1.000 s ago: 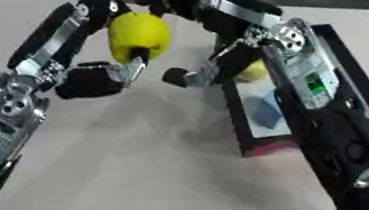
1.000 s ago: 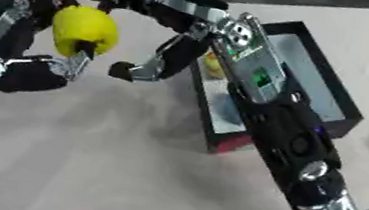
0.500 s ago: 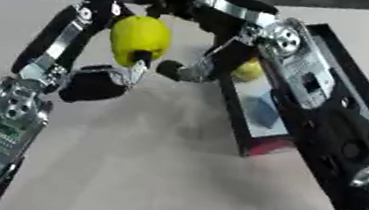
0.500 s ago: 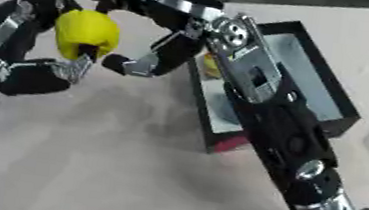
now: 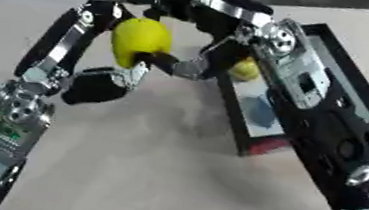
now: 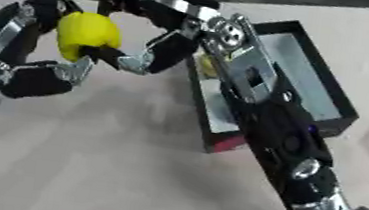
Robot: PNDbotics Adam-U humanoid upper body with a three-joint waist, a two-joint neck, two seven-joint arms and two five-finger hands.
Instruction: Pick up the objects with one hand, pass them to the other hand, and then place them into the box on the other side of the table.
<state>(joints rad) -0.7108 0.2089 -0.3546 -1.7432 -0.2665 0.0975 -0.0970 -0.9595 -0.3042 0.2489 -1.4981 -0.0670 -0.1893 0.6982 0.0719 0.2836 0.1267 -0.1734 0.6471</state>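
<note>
Both arms reach forward and meet above the table — the left hand with fingers and thumb curled round a yellow piece, the right hand (arm bent sharply at the wrist) curling in from the other side to touch it.

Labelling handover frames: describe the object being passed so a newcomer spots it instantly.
Start at the black open box on the table's right side; left of it the two hands meet above the table. Between them sits a bright yellow, rounded fruit-like object, held by left hand; unlike the smaller yellow piece in the box, it is airborne.
</note>
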